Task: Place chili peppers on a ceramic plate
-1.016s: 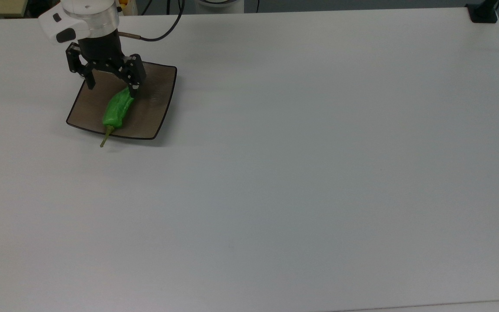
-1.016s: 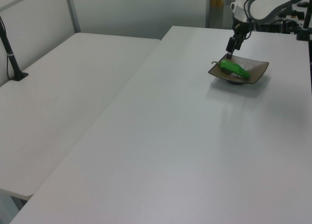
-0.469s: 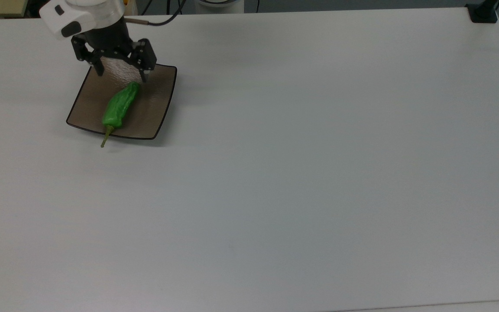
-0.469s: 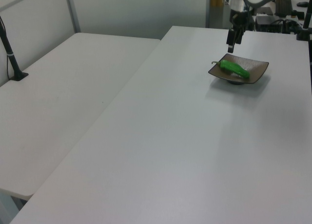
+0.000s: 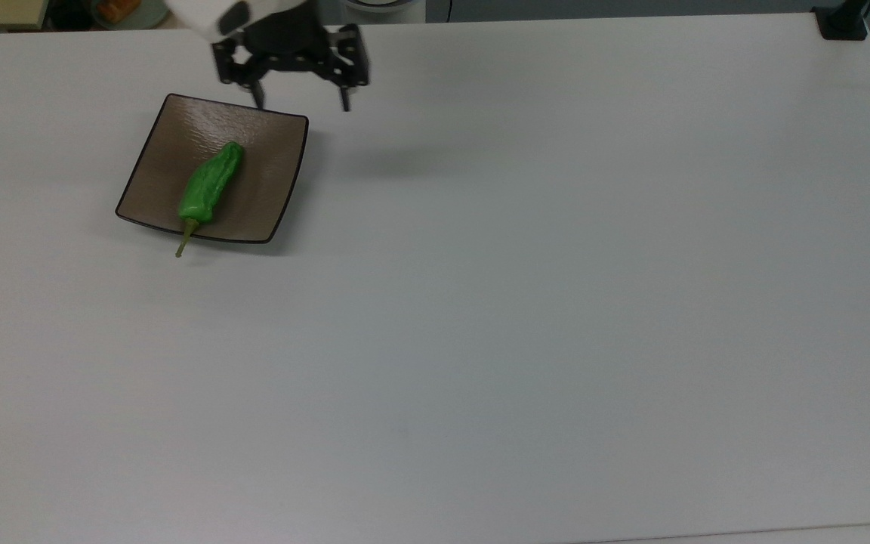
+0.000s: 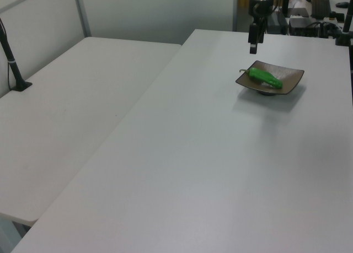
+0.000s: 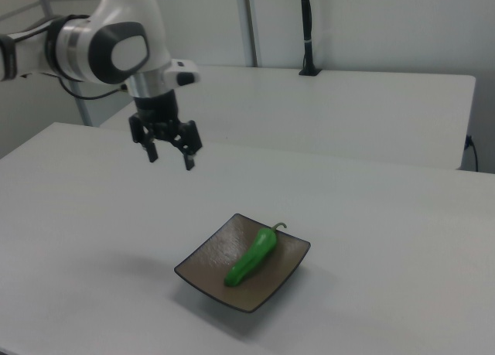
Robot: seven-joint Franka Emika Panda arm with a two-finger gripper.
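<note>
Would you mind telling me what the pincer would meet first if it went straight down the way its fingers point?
Probably the bare white table: the open pincer hangs beside the ceramic plate, not over it, though depth is uncertain.

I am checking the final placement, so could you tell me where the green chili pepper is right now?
The chili pepper lies on the ceramic plate near the top view's upper left, its stem poking over the plate's lower edge; the open gripper hangs apart, beyond the plate's upper right corner.

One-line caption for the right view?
Open gripper hovers above the table, apart from the green chili pepper lying on the ceramic plate.
</note>
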